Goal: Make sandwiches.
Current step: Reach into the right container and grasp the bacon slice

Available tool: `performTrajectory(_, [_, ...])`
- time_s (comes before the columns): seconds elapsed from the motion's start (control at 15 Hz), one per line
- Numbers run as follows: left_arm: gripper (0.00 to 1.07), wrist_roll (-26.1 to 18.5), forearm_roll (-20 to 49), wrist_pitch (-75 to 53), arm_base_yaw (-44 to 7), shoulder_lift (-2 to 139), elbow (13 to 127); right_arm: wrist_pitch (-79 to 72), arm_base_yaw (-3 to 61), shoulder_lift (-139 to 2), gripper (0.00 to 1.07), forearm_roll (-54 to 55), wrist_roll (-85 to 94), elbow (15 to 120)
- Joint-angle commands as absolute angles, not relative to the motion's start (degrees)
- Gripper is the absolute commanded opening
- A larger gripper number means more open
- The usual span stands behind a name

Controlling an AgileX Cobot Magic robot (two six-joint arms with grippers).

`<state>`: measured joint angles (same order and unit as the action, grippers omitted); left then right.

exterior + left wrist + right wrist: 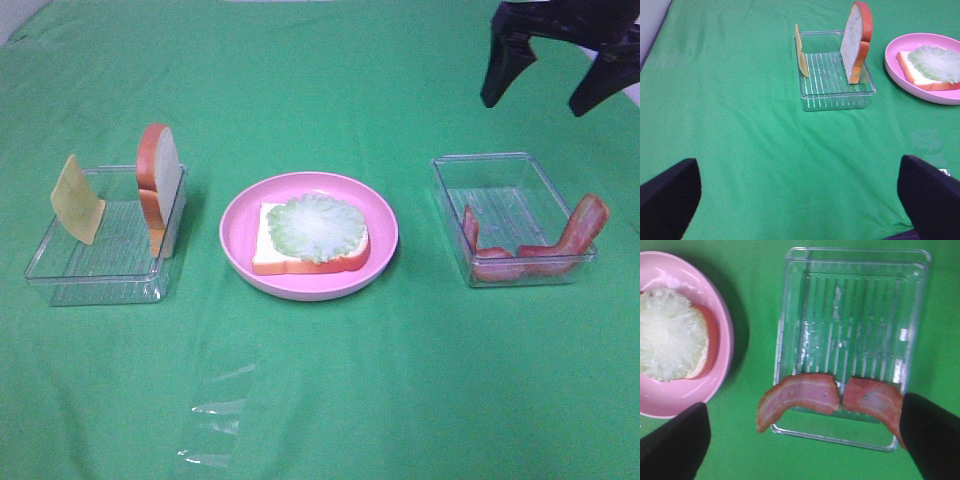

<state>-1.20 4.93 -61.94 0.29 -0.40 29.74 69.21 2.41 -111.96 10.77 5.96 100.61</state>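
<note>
A white bread slice (268,252) topped with pale green lettuce (318,228) lies on the round pink plate (240,222) in the middle. A second bread slice (158,180) and a yellow cheese square (77,200) stand on edge in the clear left tray (100,268). Two red-brown bacon strips (578,232) (800,395) lean over the near rim of the clear right tray (500,185). My right gripper (537,100) (802,445) is open and empty, above and behind the bacon tray. My left gripper (800,205) is open and empty, well back from the left tray (837,97).
Green cloth covers the whole table. A crumpled piece of clear plastic film (215,420) lies near the front edge, left of centre. A grey strip (650,25) shows beyond the cloth's edge in the left wrist view.
</note>
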Motion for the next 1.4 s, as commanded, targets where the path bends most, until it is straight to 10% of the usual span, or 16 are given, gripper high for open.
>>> performTrajectory(0.07, [1.0,-1.3,4.8,-61.7,0.2,-0.5,29.7,72.4,0.3,-111.0,0.97,9.1,7.4,95.1])
performTrajectory(1.0, [1.0,-1.3,4.8,-61.7,0.2,-0.5,29.7,59.7,-4.7,-116.5,0.94,7.4,11.6,83.8])
performTrajectory(1.4, [1.0,-1.3,4.8,-61.7,0.2,-0.5,29.7,60.0,-4.7,-117.0,0.69,7.5,10.5,83.8])
